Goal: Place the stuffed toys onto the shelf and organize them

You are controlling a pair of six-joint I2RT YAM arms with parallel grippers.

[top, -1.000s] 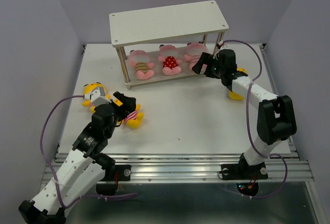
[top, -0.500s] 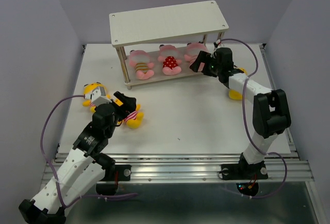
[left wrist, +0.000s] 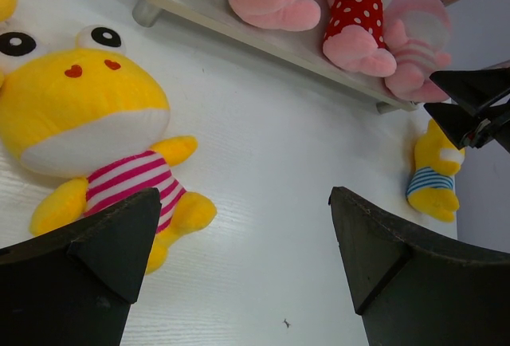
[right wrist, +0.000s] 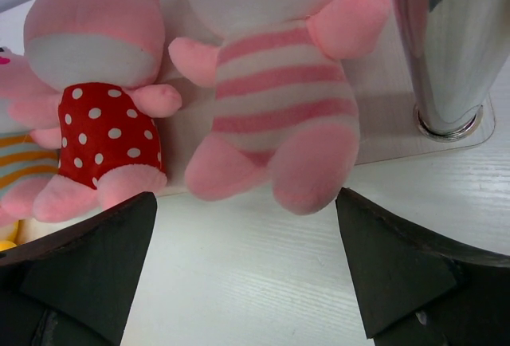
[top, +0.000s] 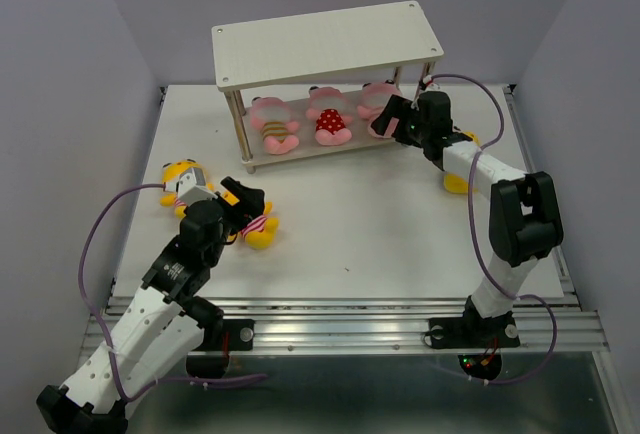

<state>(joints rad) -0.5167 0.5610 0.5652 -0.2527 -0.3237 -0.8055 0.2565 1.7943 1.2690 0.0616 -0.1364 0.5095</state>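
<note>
Shelf (top: 330, 39) stands well ahead of both my arms in the overhead view, with three pink toys (top: 330, 119) lying in a row on its lower board (top: 310, 151). My right pincer (top: 385, 119) is at that board's right end, beside the pink-striped toy (top: 376, 102). The blue-striped toy (top: 458, 182) lies back beside that arm's forearm. My left pincer (top: 243, 197) hovers by a yellow toy (top: 258, 229) on the table (top: 380, 224), with a second yellow toy (top: 182, 174) just to its left.

From my left wrist, the fingers (left wrist: 96, 250) are spread wide and empty. The yellow toy (left wrist: 88, 135) lies ahead and left of the gap, head far and feet near, so I judge this arm nearest to it and due a shift left.

From my right wrist, the fingers (right wrist: 80, 258) are again wide, holding nothing. The pink-striped toy (right wrist: 275, 99) lies straight ahead on the board, feet toward me, beside the shelf leg (right wrist: 446, 43).
</note>
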